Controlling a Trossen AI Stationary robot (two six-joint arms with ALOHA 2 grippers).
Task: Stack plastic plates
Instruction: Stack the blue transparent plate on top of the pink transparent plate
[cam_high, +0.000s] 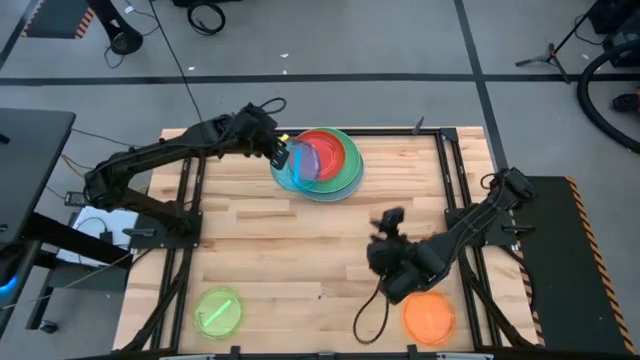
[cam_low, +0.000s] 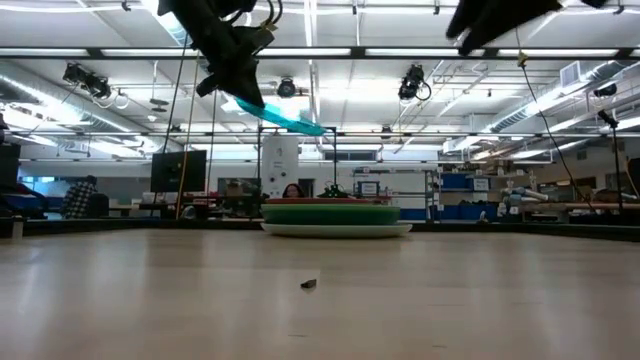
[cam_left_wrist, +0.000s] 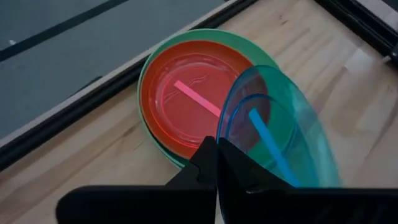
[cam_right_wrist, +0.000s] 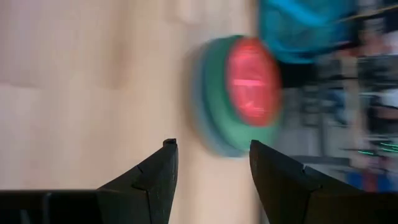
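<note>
A stack of plates (cam_high: 330, 165) sits at the table's far middle, with a pink-red plate (cam_left_wrist: 186, 99) on top over green (cam_left_wrist: 152, 68) and light blue ones. My left gripper (cam_high: 281, 152) is shut on a small translucent cyan plate (cam_high: 300, 165), held above the stack's left side. My right gripper (cam_high: 390, 220) is open and empty over the table's right middle, clear of the stack; its fingers also show in the right wrist view (cam_right_wrist: 211, 162). A small orange plate (cam_high: 430, 317) and a small lime plate (cam_high: 218, 312) lie flat near the near edge. My left gripper pinches the cyan plate's rim (cam_left_wrist: 229, 134) between its two fingers, on the side nearest the arm. The fingers come from the table's left, slanting down. The plate (cam_low: 285, 118) is lifted clear and tilted, sloping down away from the fingers over the stack (cam_low: 335, 215).
Black frame rails (cam_high: 455, 190) run along both sides of the wooden top. A small dark scrap (cam_low: 309, 284) lies on the table in front of the stack. Bare wood lies between the stack and the two near plates.
</note>
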